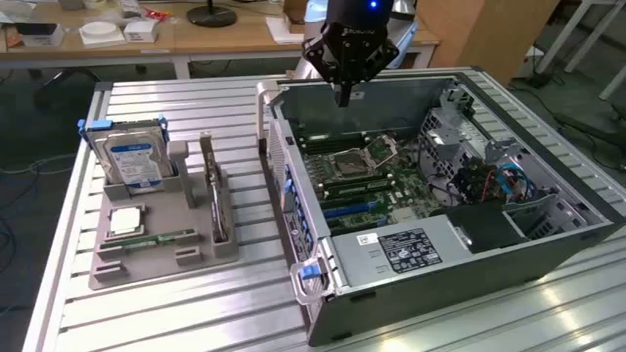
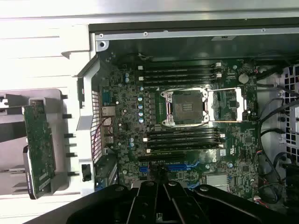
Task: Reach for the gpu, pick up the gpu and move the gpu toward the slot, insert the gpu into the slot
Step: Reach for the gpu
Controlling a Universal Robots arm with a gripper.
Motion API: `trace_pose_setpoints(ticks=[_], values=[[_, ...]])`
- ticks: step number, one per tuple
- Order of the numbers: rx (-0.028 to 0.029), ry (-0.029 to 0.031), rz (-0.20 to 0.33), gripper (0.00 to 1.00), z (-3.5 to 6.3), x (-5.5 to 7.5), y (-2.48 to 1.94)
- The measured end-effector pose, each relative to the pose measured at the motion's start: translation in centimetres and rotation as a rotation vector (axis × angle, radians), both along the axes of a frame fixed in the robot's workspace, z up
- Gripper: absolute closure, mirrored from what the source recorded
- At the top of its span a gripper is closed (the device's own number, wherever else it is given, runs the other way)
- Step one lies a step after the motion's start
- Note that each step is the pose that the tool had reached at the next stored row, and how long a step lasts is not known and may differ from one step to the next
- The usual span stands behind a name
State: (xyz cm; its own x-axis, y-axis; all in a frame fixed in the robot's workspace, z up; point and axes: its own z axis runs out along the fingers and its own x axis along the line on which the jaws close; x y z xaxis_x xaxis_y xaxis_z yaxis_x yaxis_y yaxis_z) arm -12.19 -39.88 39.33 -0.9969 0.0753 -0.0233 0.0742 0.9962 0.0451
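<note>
The gpu stands on edge in a grey holder on the table, at the exterior view's left of the open computer case. The wrist view shows the gpu as a green-faced card beside the case wall. My gripper hangs above the inside of the case, shut with nothing in it, well away from the gpu. Its fingers point down over the green motherboard. A blue slot lies on the board just beyond the fingertips; the same slot shows near the board's front.
The holder also carries a blue-labelled hard drive, a CPU chip and a memory stick. Inside the case are the square CPU socket, memory slots and cables. A desk stands behind.
</note>
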Motion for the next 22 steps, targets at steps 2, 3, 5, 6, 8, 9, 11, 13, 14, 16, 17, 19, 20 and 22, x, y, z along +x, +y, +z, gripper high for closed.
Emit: trace_pose_setpoints(ticks=[2,3,5,6,8,9,11,13,14,16,17,19,20,22], values=[[0.0000,0.0000,0.000,0.90,0.00,0.0,0.00],[0.0000,0.0000,0.000,0.90,0.00,0.0,0.00],[-0.0001,0.0000,0.000,0.90,0.00,-0.1,0.00],[0.0000,0.0000,0.000,0.90,0.00,-0.2,0.00],[-0.0001,0.0000,0.000,0.90,0.01,-0.4,0.00],[0.0000,-0.0001,0.000,0.90,0.00,-0.5,0.00],[0.0001,-0.0001,0.000,0.90,0.00,-0.8,0.00],[0.0000,-0.0001,0.000,0.90,0.00,-1.0,0.00],[0.0000,-0.0001,0.000,0.90,0.00,-1.1,0.00],[0.0000,0.0000,0.000,0.90,0.00,-1.3,0.00],[0.0000,0.0000,0.000,0.90,0.00,-1.5,-0.01],[0.0000,-0.0001,0.000,0.90,0.00,-1.8,-0.01],[0.0000,0.0000,0.000,0.90,0.00,-2.0,-0.01],[0.0000,-0.0001,0.000,0.90,0.00,-2.3,-0.02]])
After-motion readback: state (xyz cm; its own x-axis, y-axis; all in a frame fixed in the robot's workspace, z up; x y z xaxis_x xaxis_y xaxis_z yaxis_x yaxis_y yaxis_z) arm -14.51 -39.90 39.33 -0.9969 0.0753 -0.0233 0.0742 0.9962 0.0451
